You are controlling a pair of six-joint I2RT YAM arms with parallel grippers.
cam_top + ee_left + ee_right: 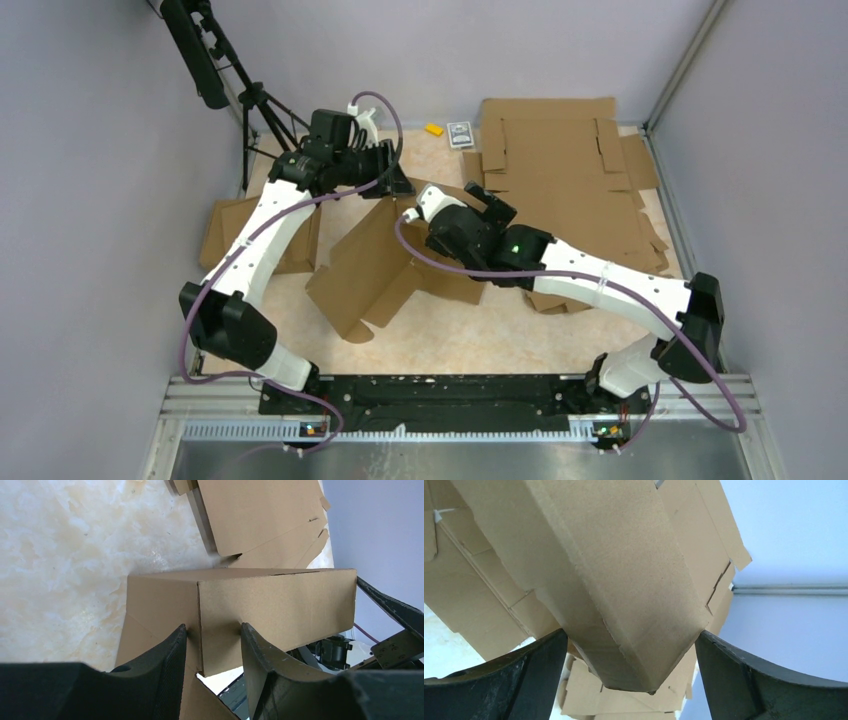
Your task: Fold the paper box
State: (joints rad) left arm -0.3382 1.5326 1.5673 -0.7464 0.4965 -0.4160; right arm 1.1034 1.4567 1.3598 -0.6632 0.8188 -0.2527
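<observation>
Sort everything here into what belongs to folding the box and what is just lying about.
In the job:
paper box
left gripper, clamped on one wall
right gripper, open around the box's end

Lying about:
pile of flat cardboard sheets
smaller cardboard pieces
yellow bit
small card
tripod

From above, the right arm [600, 285] crosses the paper box [360, 270] and hides its right part. At upper centre a yellow item [433, 129] and a dark item [460, 134] are too small to identify. In the right wrist view the box runs off the top edge, and whether the right hand [631, 640] touches it is unclear. In the left wrist view the left hand [214, 630] covers the box's lower edge.
</observation>
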